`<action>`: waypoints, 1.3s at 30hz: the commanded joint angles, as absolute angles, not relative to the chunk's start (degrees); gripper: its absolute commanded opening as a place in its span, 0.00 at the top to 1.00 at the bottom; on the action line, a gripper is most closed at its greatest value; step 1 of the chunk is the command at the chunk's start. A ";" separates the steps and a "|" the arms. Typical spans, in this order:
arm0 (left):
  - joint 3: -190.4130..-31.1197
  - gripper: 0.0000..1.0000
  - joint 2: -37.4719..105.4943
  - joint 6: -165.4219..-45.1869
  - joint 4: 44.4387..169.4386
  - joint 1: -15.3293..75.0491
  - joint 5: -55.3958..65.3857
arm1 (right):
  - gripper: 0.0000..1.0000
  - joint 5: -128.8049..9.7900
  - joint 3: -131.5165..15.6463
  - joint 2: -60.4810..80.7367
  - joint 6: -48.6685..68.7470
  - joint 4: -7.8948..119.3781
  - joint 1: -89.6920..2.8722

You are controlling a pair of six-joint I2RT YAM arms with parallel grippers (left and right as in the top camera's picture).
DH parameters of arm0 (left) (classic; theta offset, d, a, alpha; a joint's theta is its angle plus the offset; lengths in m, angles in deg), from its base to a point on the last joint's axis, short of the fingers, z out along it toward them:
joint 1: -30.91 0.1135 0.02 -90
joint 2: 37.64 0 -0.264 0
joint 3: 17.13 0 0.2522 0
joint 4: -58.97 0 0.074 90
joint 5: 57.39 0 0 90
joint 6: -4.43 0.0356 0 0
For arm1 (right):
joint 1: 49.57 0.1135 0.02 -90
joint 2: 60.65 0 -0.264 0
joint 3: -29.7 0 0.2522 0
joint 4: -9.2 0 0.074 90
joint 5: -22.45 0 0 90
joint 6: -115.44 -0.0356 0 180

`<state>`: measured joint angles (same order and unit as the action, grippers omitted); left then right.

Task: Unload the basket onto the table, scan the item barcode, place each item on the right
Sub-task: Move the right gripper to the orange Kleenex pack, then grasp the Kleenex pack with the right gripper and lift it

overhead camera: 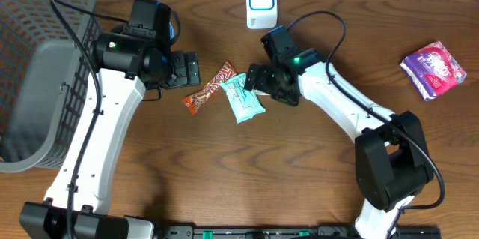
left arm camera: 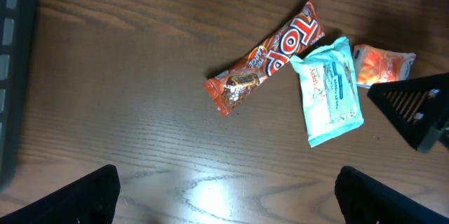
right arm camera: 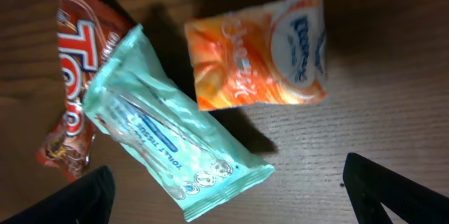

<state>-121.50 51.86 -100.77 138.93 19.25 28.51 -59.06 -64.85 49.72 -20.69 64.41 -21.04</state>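
Wooden counter (overhead camera: 224, 171), centre: tissue pack (overhead camera: 242, 98) overlaps the chocolate bar (overhead camera: 209, 89), orange packet (right arm camera: 256, 48) just beside. Left pincer (overhead camera: 185, 69) and right pincer (overhead camera: 262, 82) both gape empty. I'd have the right pincer straddle the orange packet alone, clear of its neighbours.

candy bar (overhead camera: 210, 88): red-orange, white letters | tissue pack (overhead camera: 242, 97): mint green, blue print | small pouch (right arm camera: 256, 48): orange and white | packet (overhead camera: 433, 70): purple with pink | scanner (overhead camera: 261, 3): white, blue frame | basket (overhead camera: 45, 82): grey | table (overhead camera: 224, 171): brown wood grain

Brown wood-grain table (overhead camera: 247, 171), soft glare
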 commanded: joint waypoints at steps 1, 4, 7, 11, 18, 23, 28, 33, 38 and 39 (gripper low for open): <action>-121.19 0.02 51.99 -101.08 139.17 19.49 29.04 | 0.01 -60.15 -63.17 48.24 -24.06 63.36 -20.41; -121.19 0.02 51.99 -101.08 139.17 19.49 29.02 | 0.01 -59.87 -61.68 48.24 -27.60 62.46 -20.10; -121.19 0.02 51.99 -101.08 139.17 19.49 29.02 | 0.01 -60.00 -60.00 48.24 -30.51 61.94 -19.95; -121.19 0.02 51.99 -101.08 139.14 19.49 29.04 | 0.01 -59.93 -56.04 48.24 -33.59 57.57 -19.95; -121.19 0.02 51.99 -101.08 139.14 19.49 29.04 | 0.03 -57.51 -50.65 48.24 -38.83 48.93 -19.90; -121.19 0.02 51.99 -101.08 139.17 19.49 29.04 | 0.03 -57.79 -50.58 48.24 -39.49 45.24 -20.76; -121.19 0.02 51.99 -101.08 139.14 19.49 29.04 | 0.12 -58.47 -50.58 48.24 -39.44 41.92 -22.88; -121.19 0.02 51.99 -101.08 139.17 19.49 29.02 | 0.28 -59.76 -50.58 48.24 -39.20 42.03 -25.24; -121.19 0.02 51.99 -101.08 139.14 19.49 29.04 | 0.34 -59.72 -50.56 48.24 -39.23 42.27 -25.48; -121.19 0.02 51.99 -101.08 139.17 19.49 29.02 | 0.34 -59.69 -50.56 48.24 -39.25 42.27 -25.17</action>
<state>-121.50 51.86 -100.77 138.93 19.25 28.49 -59.06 -51.00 48.78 -39.05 42.03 -25.80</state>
